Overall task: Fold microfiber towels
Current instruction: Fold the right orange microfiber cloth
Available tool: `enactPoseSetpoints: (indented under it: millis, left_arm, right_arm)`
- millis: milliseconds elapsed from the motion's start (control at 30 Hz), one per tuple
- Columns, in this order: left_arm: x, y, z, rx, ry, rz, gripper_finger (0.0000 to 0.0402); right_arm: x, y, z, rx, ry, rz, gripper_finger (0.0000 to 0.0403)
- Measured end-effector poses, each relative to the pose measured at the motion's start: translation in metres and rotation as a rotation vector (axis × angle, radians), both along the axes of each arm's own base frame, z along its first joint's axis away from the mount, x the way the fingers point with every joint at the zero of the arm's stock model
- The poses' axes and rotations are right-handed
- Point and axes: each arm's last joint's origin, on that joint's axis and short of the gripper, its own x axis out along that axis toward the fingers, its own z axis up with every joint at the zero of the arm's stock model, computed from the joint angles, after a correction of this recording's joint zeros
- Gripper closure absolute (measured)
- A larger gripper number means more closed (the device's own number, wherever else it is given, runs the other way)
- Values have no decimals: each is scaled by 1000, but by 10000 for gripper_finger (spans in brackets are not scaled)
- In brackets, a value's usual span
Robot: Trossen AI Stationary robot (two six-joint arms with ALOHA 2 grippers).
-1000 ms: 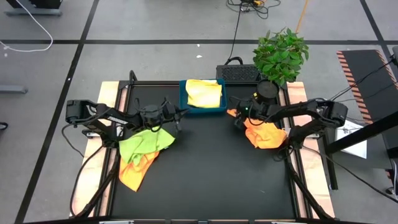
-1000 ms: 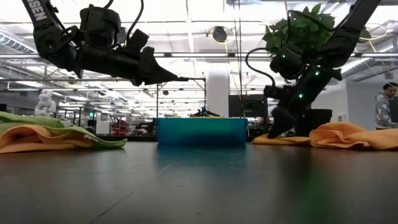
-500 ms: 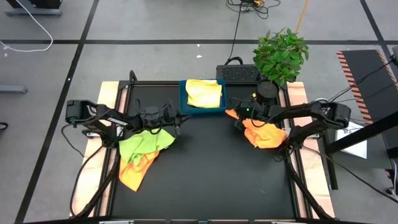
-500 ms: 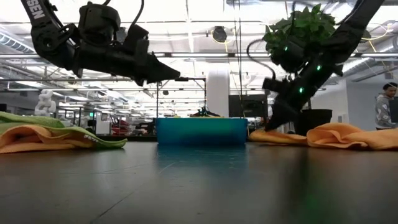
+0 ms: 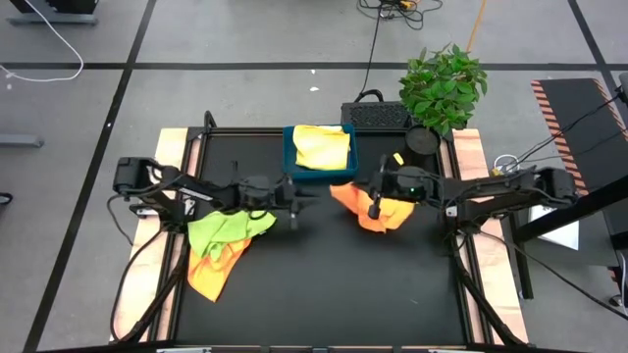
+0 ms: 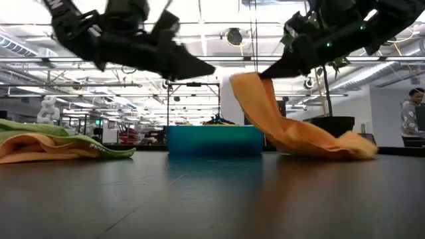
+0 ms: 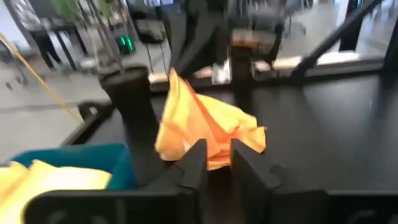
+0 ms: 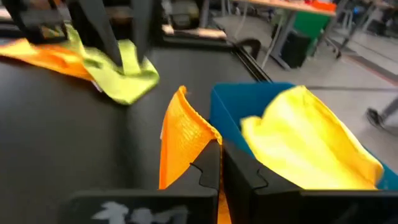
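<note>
My right gripper [image 5: 373,204] is shut on an orange towel [image 5: 361,208] near the table's middle, in front of the blue tray [image 5: 289,165]. In the low view the orange towel [image 6: 285,129] slopes from the raised right gripper [image 6: 262,72] down to the table. My left gripper [image 5: 306,196] hovers a little to the left of the towel, fingers slightly open [image 7: 214,163] and pointing at it, touching nothing. A yellow towel [image 5: 322,147] lies in the tray. At the left, a lime green towel [image 5: 231,227] lies on another orange towel [image 5: 211,275]. My right gripper pinches the orange towel's raised end [image 8: 198,154] between its two shut fingers, which slant down toward the table's left. One layer or several, I cannot tell. That end is lifted clear, and the towel hangs slack and slanting, with its other end [image 6: 348,147] on the table.
A potted plant [image 5: 444,86] stands at the table's far right corner, with a black device [image 5: 378,116] beside it behind the tray. Bare dark table [image 5: 324,284] stretches toward the near edge. A person [image 6: 413,113] stands in the room beyond, at the right.
My right gripper has taken hold of the orange towel, risen, and gone toward the table's left. One end of the towel is lifted and the rest has been dragged along the table from near the right edge. My left gripper has moved right, toward that towel.
</note>
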Motion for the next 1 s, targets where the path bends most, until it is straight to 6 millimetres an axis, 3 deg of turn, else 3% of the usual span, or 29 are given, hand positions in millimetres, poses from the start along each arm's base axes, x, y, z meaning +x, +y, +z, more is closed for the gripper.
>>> enactPoseSetpoints:
  millis: [200,367,500,700,1000]
  left_arm:
    - [33,3,2,-19,99,70,232]
    - [38,4,6,-72,77,82,182]
    - [37,9,6,-121,74,99,166]
    - [37,8,5,-146,80,97,184]
    - [38,-1,7,-112,66,57,274]
  right_arm:
    - [2,7,0,0,-10,30,402]
    - [4,12,-2,0,-4,51,402]
    - [5,17,-2,-21,1,79,402]
    - [5,19,-1,-27,-2,88,403]
    - [5,19,-1,-24,-4,86,403]
